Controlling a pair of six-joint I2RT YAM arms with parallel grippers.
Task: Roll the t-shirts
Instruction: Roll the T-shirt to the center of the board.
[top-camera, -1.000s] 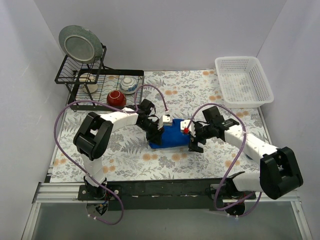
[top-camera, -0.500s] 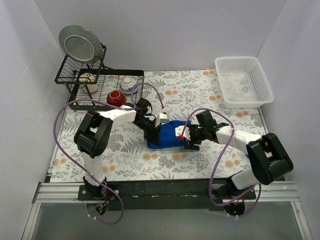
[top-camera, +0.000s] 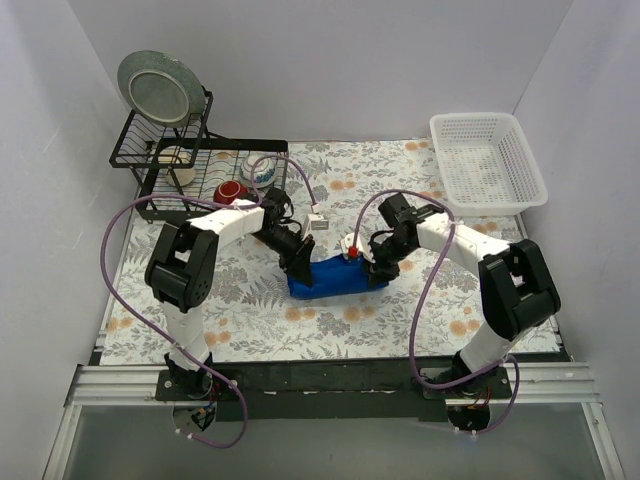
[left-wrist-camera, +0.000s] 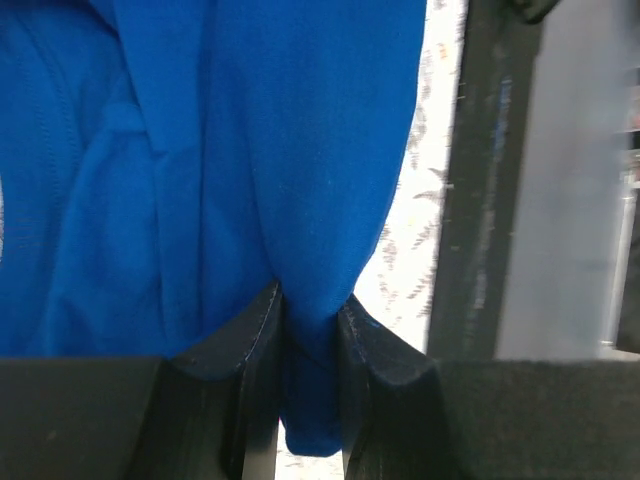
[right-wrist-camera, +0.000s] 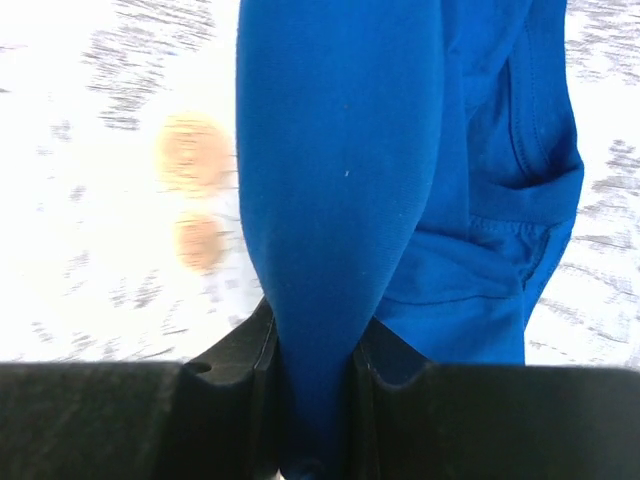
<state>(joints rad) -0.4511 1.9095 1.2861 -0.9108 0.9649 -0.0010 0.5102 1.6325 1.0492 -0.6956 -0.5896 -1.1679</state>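
Note:
The royal-blue t-shirt (top-camera: 335, 277) lies bunched into a short roll on the floral table mat, between the two arms. My left gripper (top-camera: 300, 267) is at its left end, shut on a fold of the blue cloth (left-wrist-camera: 310, 360) that fills the gap between its black fingers. At the right end, my right gripper (top-camera: 374, 270) is shut on another thick fold of the t-shirt (right-wrist-camera: 330, 250), squeezed between its pads. The shirt's graphic is hidden.
A black wire dish rack (top-camera: 200, 170) with a grey plate (top-camera: 155, 88), a red bowl (top-camera: 228, 190) and a white bowl (top-camera: 260, 168) stands at the back left. At the back right sits a white plastic basket (top-camera: 488, 160). The floral mat (top-camera: 250, 320) covers the table.
My right gripper has moved left onto the shirt's right end and shut on the cloth. The left gripper kept its hold and shifted slightly back-left; the bundle's left end moved a little to the left.

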